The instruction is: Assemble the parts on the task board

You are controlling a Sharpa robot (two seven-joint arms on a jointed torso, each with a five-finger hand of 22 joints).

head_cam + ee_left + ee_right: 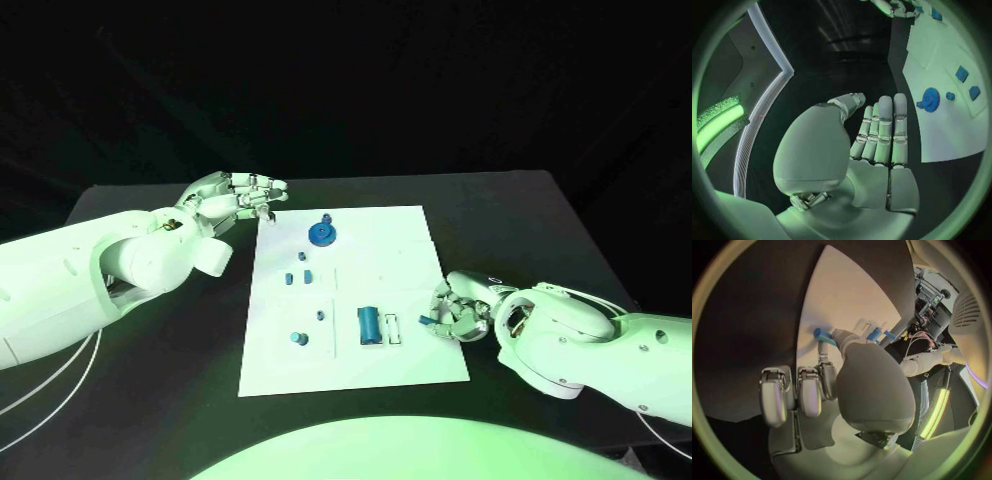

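Between right hand (464, 312) fingers, blue part (823, 334)

Small blue part (822, 334) half hidden behind right robot hand (459, 312) fingertips; shape unclear.

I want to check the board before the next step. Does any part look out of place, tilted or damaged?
Nothing looks damaged or spilled. The task board lies flat; a blue gear, small blue pieces and a blue cylinder sit on it. One small blue part is off its place: the right hand pinches it at the board's right edge. The left hand holds nothing.
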